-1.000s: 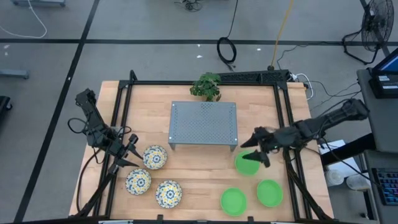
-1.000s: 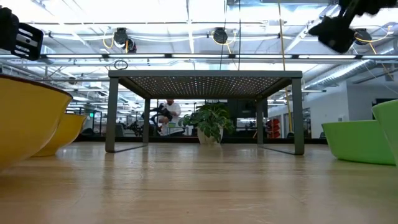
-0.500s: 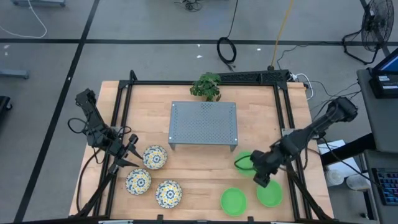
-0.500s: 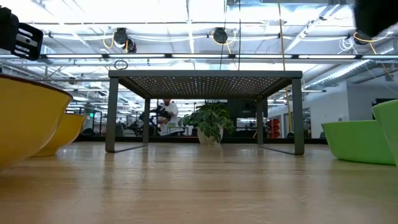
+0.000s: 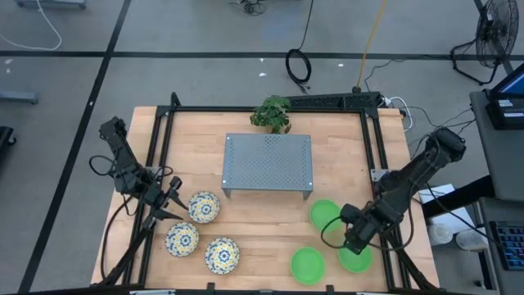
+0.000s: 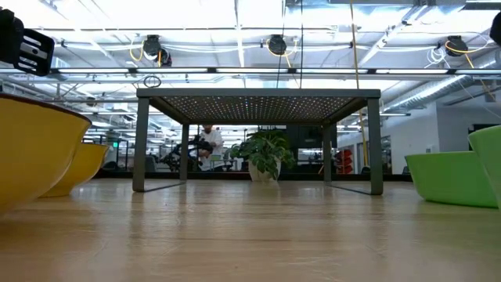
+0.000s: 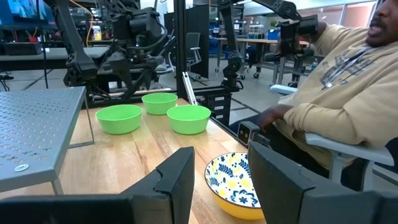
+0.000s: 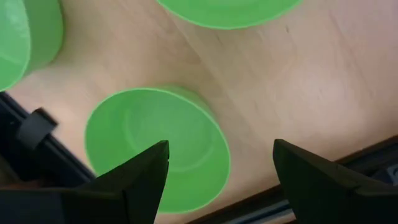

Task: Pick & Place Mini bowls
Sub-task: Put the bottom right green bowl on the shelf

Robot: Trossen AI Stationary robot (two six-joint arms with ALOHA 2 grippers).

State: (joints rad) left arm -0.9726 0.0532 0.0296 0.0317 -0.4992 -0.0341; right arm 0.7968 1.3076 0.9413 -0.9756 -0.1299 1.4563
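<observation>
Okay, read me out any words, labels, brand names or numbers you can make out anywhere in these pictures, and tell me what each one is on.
No text can be read in any view.
Sweatshirt of the person seated beside the table: a print on the chest, too blurred to read.
Screen at the right edge of the high view: too small to read.
The green bowls, floral bowl and perforated metal shelf: no markings visible.

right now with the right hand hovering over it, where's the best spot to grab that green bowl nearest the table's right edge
Take the green bowl by its thin rim, coming straight down, one finger inside and one outside the wall. It sits upright and open, and the right hand is open above it. The rim part toward the table's bare wood looks safest, since the frame rail crowds the other side.
</observation>
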